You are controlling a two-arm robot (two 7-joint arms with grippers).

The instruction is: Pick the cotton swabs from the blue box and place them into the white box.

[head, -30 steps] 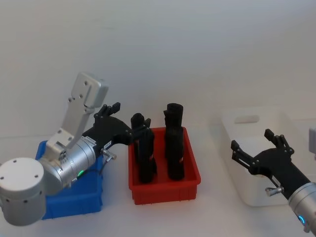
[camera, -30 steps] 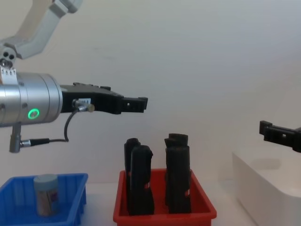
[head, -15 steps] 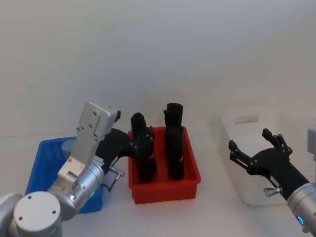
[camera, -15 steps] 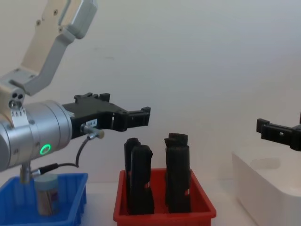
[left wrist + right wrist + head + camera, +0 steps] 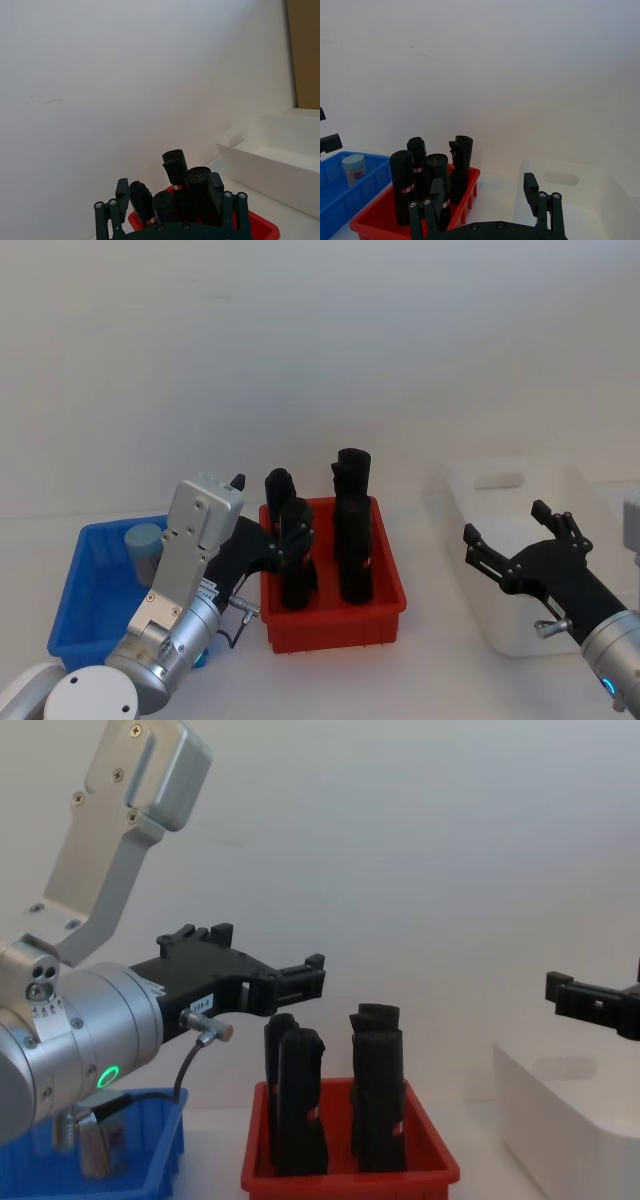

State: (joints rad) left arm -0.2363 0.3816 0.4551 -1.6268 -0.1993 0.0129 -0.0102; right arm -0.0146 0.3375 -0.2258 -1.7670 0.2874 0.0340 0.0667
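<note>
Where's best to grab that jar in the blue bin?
Likely from above, closing on the round sides below the lid. The jar stands upright near the blue bin's back wall, so walls block a sideways reach. The open left tool hovers nearest, by the red bin; the right tool hangs by the white box.

A red bin [image 5: 335,625] stands on the white tabletop [image 5: 400,680], holding four tall black upright objects [image 5: 353,530] (some with a red band), before a plain white wall [image 5: 320,340].

cotton swabs [image 5: 98,1148] half hidden behind left arm [image 5: 75,1020]
</note>
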